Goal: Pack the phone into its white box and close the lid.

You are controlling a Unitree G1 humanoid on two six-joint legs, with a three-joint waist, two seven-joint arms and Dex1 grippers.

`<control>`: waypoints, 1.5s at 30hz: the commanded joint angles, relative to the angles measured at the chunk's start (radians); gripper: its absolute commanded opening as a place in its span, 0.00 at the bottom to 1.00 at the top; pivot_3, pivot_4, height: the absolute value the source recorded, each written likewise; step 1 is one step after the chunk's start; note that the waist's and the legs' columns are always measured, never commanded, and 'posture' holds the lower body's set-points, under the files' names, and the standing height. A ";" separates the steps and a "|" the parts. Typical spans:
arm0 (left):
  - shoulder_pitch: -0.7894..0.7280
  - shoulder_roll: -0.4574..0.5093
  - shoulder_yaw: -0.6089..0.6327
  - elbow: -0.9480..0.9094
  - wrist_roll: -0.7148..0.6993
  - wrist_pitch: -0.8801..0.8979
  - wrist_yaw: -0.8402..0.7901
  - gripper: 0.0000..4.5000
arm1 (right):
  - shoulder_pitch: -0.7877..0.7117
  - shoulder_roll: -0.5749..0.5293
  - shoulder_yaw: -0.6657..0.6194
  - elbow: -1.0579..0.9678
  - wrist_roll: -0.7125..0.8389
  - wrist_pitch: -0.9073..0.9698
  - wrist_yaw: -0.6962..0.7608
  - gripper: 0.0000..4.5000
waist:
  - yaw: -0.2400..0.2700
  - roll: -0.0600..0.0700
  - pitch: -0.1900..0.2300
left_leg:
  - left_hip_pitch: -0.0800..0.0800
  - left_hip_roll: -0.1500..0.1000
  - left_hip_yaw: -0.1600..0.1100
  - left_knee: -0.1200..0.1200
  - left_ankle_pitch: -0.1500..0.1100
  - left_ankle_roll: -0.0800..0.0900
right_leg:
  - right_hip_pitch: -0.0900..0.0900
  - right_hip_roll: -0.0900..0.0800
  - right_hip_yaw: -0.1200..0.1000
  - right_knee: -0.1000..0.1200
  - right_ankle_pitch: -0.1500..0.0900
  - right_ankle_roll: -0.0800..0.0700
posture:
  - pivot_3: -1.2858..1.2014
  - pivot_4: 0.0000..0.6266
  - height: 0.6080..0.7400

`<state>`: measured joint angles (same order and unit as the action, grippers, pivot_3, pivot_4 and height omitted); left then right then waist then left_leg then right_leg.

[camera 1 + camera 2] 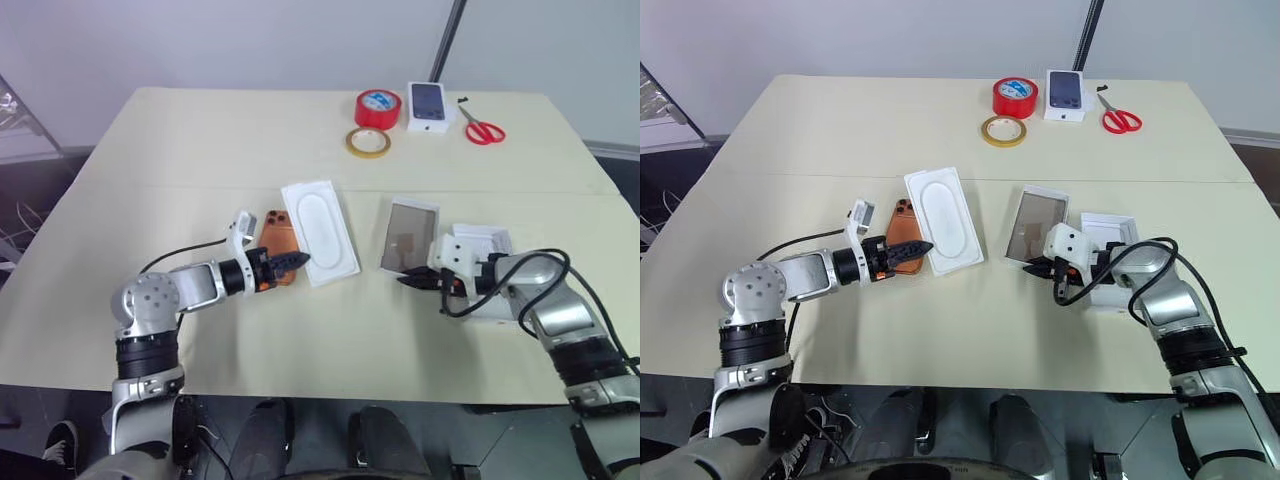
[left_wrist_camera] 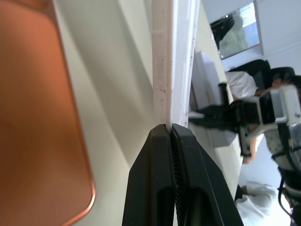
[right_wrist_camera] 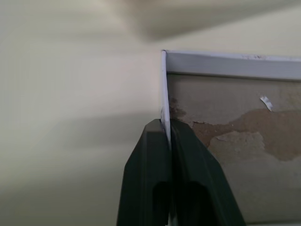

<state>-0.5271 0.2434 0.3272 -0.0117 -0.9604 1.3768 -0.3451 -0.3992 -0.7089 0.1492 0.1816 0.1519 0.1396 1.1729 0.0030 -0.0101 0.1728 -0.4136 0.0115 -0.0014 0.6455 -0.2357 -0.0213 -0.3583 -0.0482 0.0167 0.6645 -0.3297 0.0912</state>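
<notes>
The left gripper (image 1: 298, 260) pinches the rim of the white box insert (image 1: 320, 232); the phone (image 1: 277, 259) lies flat just beside it, under the arm. The right gripper (image 1: 413, 281) clamps the wall of the open white box (image 1: 409, 236). Farther back sit red tape (image 1: 378, 107), a carton (image 1: 427, 106) and scissors (image 1: 480, 125); no lettering is legible.

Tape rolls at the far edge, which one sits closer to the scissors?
The solid red tape roll, beside the small white carton; the thinner yellowish tape ring lies farther from the red-handled scissors.
</notes>
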 commanded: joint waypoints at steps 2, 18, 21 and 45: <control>-0.072 -0.011 0.059 0.024 -0.058 0.014 0.015 0.00 | 0.029 0.071 0.025 -0.177 0.069 0.075 -0.009 0.01 | -0.001 0.000 0.000 | 0.000 0.000 0.000 0.000 0.000 0.000 | 0.000 0.000 0.000 0.000 0.000 0.000 | 0.52 0.24 1.00; -0.094 0.043 -0.117 0.044 -0.015 0.025 -0.112 0.00 | 0.176 -0.120 -0.114 -0.323 0.135 0.127 0.052 0.64 | 0.009 -0.001 0.001 | -0.001 -0.001 0.000 0.000 0.000 -0.001 | 0.000 -0.001 0.000 -0.001 0.000 0.000 | 0.52 0.24 1.00; -0.123 0.068 -0.180 0.086 0.019 0.000 -0.171 0.00 | 0.202 -0.152 -0.177 -0.274 0.139 0.106 0.034 0.64 | 0.006 -0.001 0.001 | -0.001 -0.001 0.000 0.000 0.000 -0.001 | 0.000 -0.001 0.000 -0.001 0.000 0.000 | 0.52 0.24 1.00; -0.180 0.134 -0.299 0.143 0.296 -0.394 -0.380 0.63 | -0.004 0.108 -0.147 -0.204 0.149 0.013 -0.191 0.01 | -0.002 0.000 0.001 | -0.009 0.000 0.000 0.000 0.001 -0.001 | -0.008 0.000 0.000 0.001 0.000 0.000 | 0.52 0.24 1.00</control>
<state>-0.7222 0.3729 -0.0010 0.1733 -0.6865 1.0485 -0.7348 -0.3838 -0.6206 -0.0140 -0.0256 0.3152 0.1801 1.0026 0.0008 -0.0103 0.1740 -0.4221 0.0117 -0.0016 0.6457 -0.2348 -0.0225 -0.3666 -0.0477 0.0169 0.6651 -0.3297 0.0912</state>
